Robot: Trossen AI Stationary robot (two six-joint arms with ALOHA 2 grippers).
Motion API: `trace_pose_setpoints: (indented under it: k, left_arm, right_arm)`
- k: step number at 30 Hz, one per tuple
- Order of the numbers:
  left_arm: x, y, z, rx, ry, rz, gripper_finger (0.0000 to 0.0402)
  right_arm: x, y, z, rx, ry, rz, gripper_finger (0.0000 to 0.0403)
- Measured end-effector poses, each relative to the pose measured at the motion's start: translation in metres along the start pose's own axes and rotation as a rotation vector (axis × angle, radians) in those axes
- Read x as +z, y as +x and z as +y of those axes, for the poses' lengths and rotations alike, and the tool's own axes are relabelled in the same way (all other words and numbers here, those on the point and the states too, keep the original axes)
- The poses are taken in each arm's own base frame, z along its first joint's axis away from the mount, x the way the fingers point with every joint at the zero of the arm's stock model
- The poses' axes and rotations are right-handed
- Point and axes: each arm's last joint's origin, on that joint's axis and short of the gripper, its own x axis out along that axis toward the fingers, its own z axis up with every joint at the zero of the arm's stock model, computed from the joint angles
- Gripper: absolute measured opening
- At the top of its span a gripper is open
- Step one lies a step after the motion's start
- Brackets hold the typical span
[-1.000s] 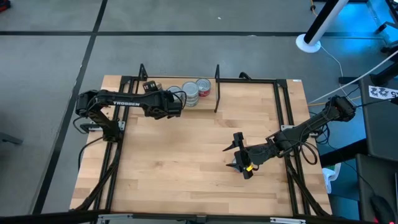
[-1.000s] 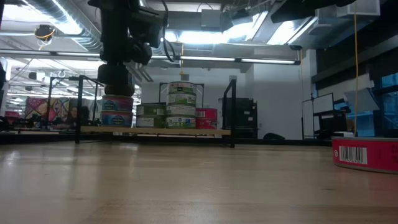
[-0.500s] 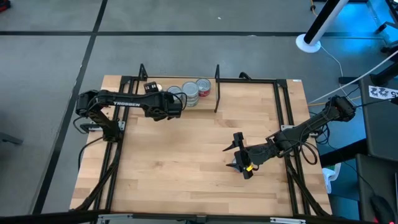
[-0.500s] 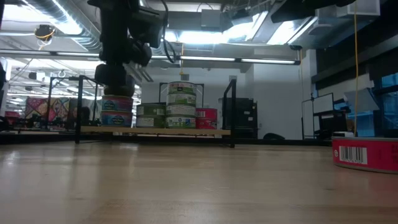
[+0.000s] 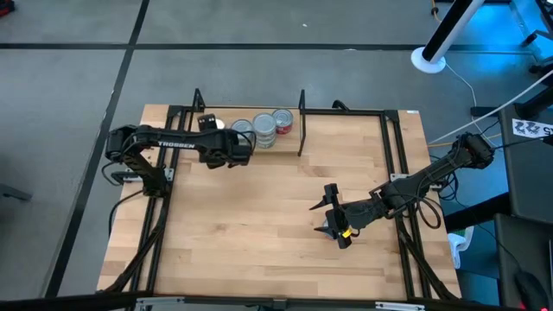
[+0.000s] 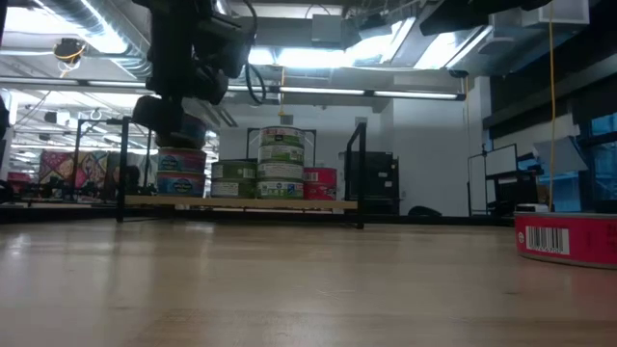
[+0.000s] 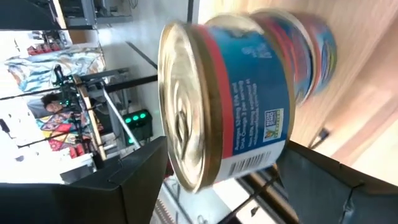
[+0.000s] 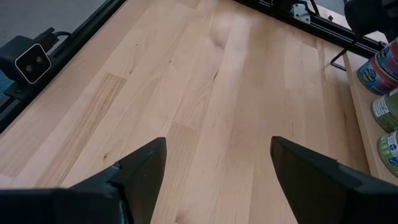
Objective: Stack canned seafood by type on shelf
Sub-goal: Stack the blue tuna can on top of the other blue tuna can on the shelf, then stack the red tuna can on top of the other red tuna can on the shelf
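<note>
Worktop [image 5: 259, 216]: we see it nearly bare. One red tin [image 6: 567, 239] sits apart from the rest, low and flat, barcode facing the low camera, at the near right edge of that view. In the high view we cannot find it; the right arm may cover it.

Shelf [image 6: 231, 204]: it stands at the far edge of the worktop between two black uprights, and it holds almost all the tins. Left to right in the low view we count a blue-labelled stack [image 6: 181, 173], a stack of two green tins [image 6: 233, 180], a taller white-and-green stack [image 6: 281, 162], and a small red tin [image 6: 320, 181] by the right upright. Types look grouped.

We judge the task well along: the shelf is filled by kind and the loose red tin is what remains to go beside its red partner.

Left gripper [image 5: 240, 147]: at the shelf's left end, above the blue stack, fingers spread wide. The left wrist view shows the top blue tin [image 7: 230, 99] between the fingers with gaps either side, so released, resting on the one beneath.

Right gripper [image 5: 331, 216]: well above mid-worktop, fingers [image 8: 134, 171] apart, nothing between them.
</note>
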Motion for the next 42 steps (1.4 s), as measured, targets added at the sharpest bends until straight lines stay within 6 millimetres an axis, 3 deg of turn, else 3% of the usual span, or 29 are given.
trace_pose_setpoints:
  k: [28, 34, 42]
  left_arm:
    - [-0.011, 0.002, 0.006, -0.002, 0.019, 0.105, 0.029]
    - [-0.013, -0.008, 0.003, -0.011, 0.005, 0.063, 0.029]
    - [-0.007, -0.038, 0.006, -0.052, -0.043, -0.047, 0.029]
  right_arm:
    - [0.0, 0.0, 0.0, 0.0, -0.005, 0.0, 0.0289]
    - [-0.001, 0.0, 0.0, 0.001, 0.003, 0.006, 0.0289]
    - [0.005, -0.015, -0.003, 0.054, 0.131, 0.162, 0.0289]
